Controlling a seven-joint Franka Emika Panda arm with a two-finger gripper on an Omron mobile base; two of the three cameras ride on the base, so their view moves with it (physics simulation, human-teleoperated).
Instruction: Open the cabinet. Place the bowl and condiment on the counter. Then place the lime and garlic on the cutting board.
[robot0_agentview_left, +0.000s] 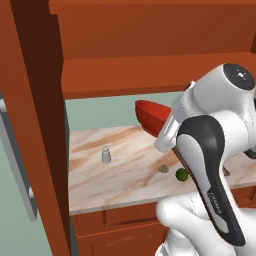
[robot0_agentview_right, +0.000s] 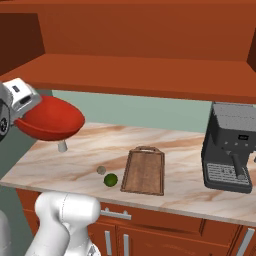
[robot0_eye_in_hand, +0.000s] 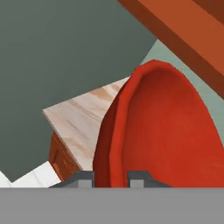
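Bowl (robot0_agentview_right: 50, 120) clamped by rim in pincer (robot0_eye_in_hand: 111, 178), above counter (robot0_agentview_right: 185, 150); right base view reveals cutting board (robot0_agentview_right: 145, 172).

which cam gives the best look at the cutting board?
Right base view: the whole cutting board lies unobstructed on the counter, loop handle at its far end, lime just off its left edge. In the left base view the arm covers nearly all of it; a sliver shows at.
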